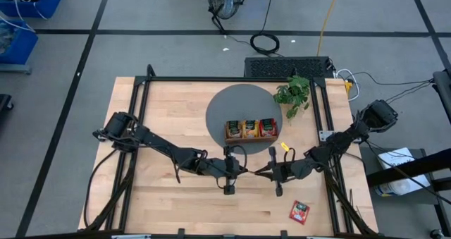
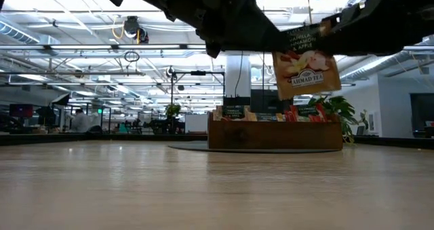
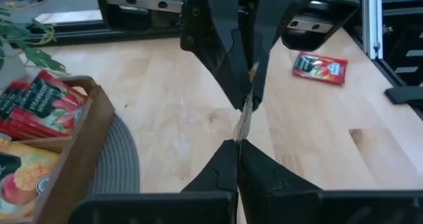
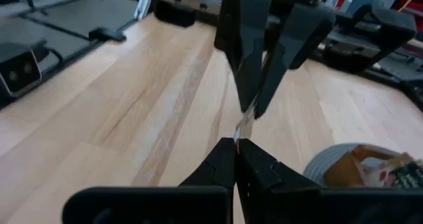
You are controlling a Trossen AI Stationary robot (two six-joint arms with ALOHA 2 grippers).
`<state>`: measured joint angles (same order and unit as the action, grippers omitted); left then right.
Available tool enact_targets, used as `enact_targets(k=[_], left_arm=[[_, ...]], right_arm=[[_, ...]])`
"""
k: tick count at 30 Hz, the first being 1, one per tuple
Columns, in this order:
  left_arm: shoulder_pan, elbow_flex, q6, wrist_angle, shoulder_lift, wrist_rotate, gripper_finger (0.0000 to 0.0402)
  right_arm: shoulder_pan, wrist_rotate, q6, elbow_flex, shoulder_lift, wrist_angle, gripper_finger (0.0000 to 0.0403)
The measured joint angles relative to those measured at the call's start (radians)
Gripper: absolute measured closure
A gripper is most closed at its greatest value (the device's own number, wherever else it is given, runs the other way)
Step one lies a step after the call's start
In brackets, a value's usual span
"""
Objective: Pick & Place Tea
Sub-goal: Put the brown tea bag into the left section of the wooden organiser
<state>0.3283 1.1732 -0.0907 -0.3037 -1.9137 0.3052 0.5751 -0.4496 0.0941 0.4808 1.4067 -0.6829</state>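
One tan tea sachet (image 2: 306, 68) hangs in the air, pinched thin-edge-on between both grippers. Red, orange and green-white sachets (image 1: 250, 128) stand in the wooden tray. One red sachet (image 1: 299, 211) lies flat, well apart, near the table's edge.

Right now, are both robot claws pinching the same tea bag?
Touching. The left wrist view shows the left end effector and right end effector both shut on one edge-on tea sachet.

We see both arms stretched inward, meeting mid-tabletop; left gripper (image 1: 243, 170) and right gripper (image 1: 259, 172) face tip to tip, jaws pinched together.
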Motion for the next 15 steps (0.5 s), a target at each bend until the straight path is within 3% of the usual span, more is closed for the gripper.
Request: enact_targets(k=[5,9,15], left_arm=[[0.004,0.0,-0.008,0.034,0.0,0.001,0.0398],[0.015,0.0,-0.009,0.054,0.0,0.013,0.0397],[0.028,0.0,0.0,0.15,0.065,0.141,0.0398]], right_arm=[[0.0,0.005,-0.007,-0.001,0.0,0.045,0.0388],[0.001,0.002,-0.026,-0.001,0.0,0.051,0.0349],[0.001,-0.053,-0.055,-0.001,0.0,0.052,0.0284]])
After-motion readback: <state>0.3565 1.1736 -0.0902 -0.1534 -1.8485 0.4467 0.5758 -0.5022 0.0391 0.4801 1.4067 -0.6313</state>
